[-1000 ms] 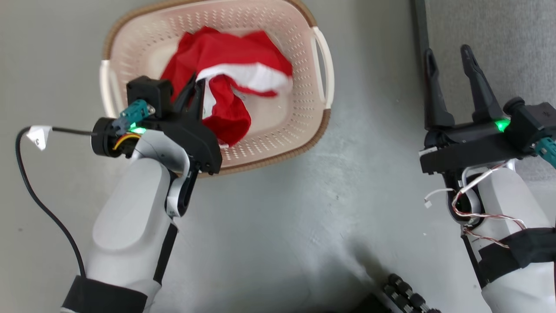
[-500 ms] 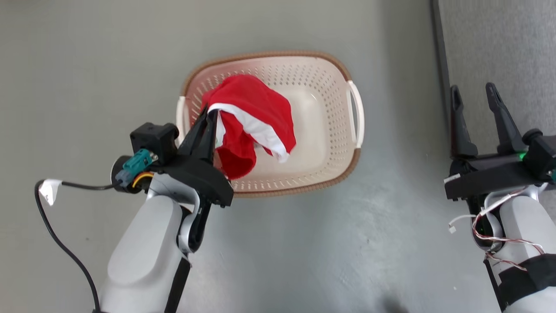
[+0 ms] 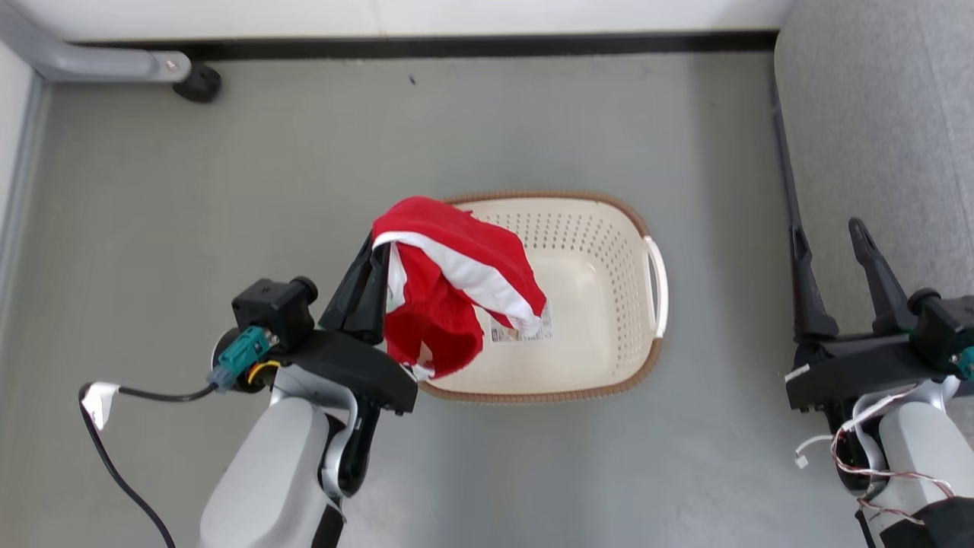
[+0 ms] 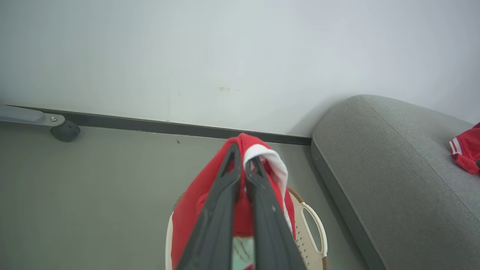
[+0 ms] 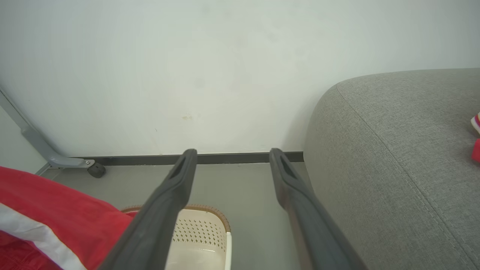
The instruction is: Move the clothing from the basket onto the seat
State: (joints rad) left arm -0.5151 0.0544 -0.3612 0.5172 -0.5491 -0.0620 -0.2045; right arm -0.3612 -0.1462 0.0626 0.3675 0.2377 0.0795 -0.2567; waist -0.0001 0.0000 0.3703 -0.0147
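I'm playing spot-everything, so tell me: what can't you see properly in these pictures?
- Head view: the held garment hangs in front of the basket, hiding its left end.
- Head view: the sticker on the basket floor is partly covered by that garment, its print too small to read.
- Left wrist view: the other red garment on the seat is cut off by the right edge.
- Head view: the left gripper has its tips under fabric.

A smooth grey-green floor (image 3: 228, 175) meets a plain white wall (image 4: 225, 48) along a dark skirting strip (image 3: 456, 47). Near the wall, at the left of the head view, a grey metal bar (image 3: 91, 62) ends in a black foot (image 3: 196, 82). The grey seat (image 3: 875, 137) stands by the wall on the right; light is soft and even
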